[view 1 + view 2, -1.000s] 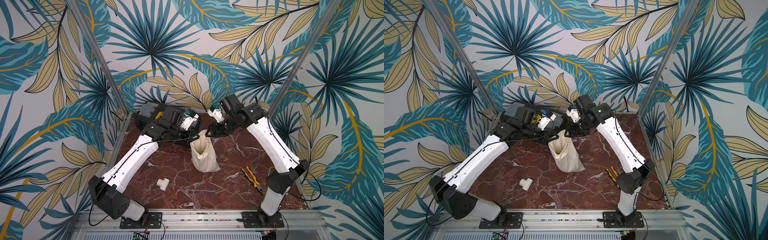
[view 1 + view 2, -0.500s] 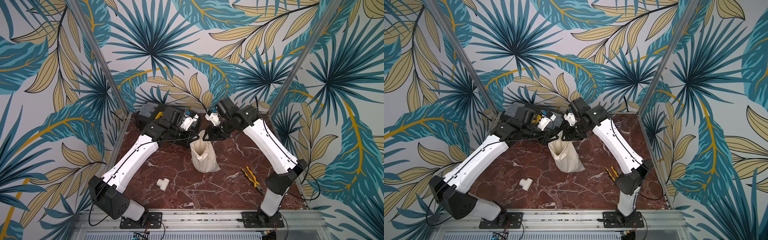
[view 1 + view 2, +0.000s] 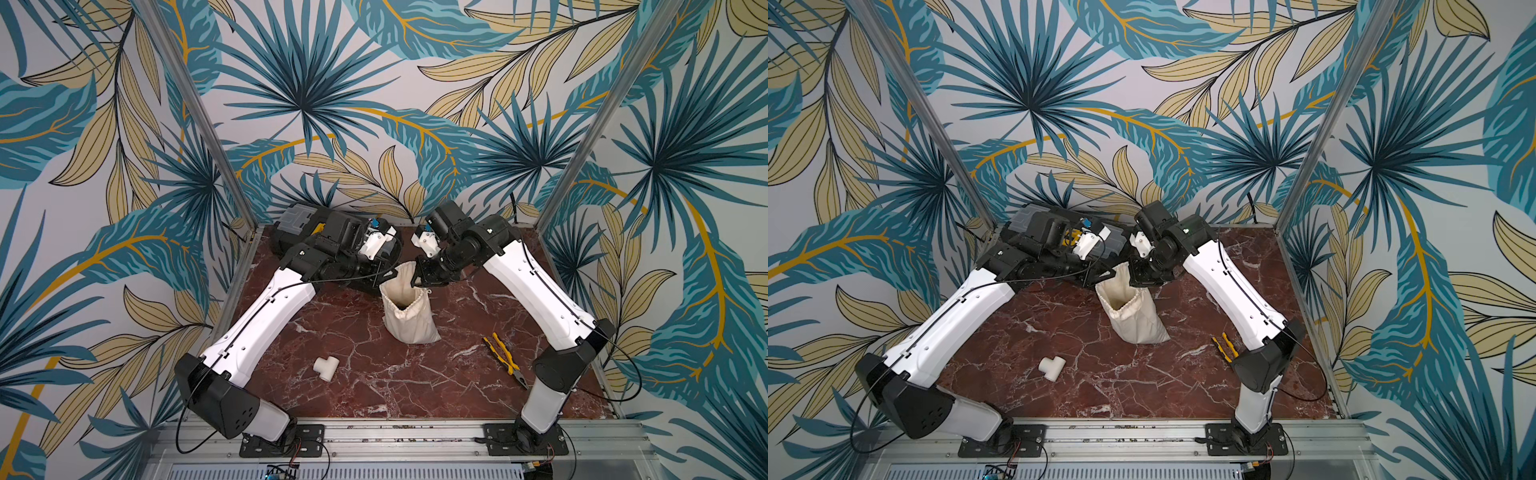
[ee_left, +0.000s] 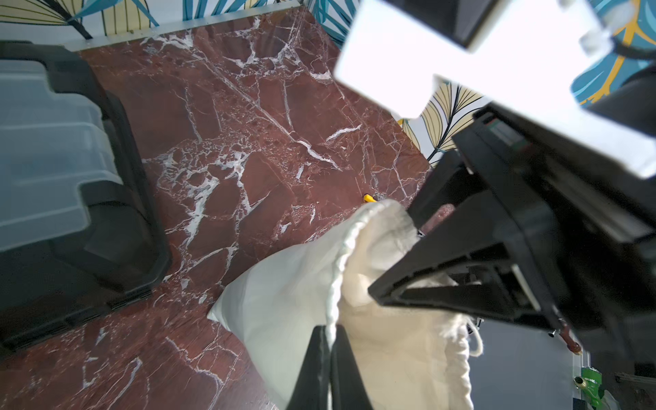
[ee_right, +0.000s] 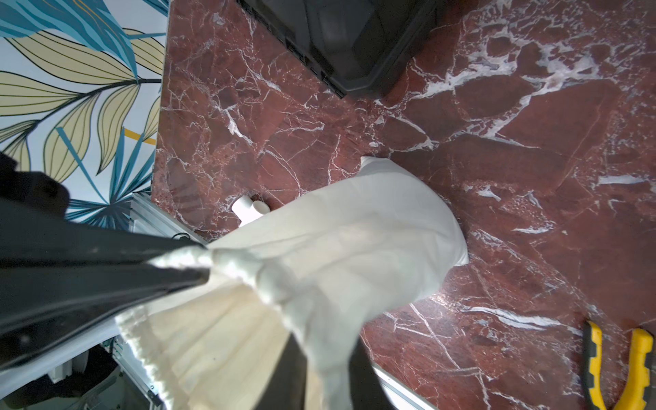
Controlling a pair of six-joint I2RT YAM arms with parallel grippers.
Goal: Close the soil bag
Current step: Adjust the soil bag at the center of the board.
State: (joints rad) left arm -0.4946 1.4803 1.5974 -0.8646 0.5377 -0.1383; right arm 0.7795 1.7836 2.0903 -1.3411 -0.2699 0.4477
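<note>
- Located bag [image 3: 409, 320] upright mid-worktop [image 3: 374, 386], long axis vertical, mouth up and open.
- Flanking rim from opposite sides with 2 arms, neither nearer.
- Pinching hem with left fingers [image 4: 312, 369], fully closed.
- Gripping at opposite rim cloth with right fingers [image 5: 287, 376], still closing on fabric.
- Probably pulling apart next to cinch.
</note>
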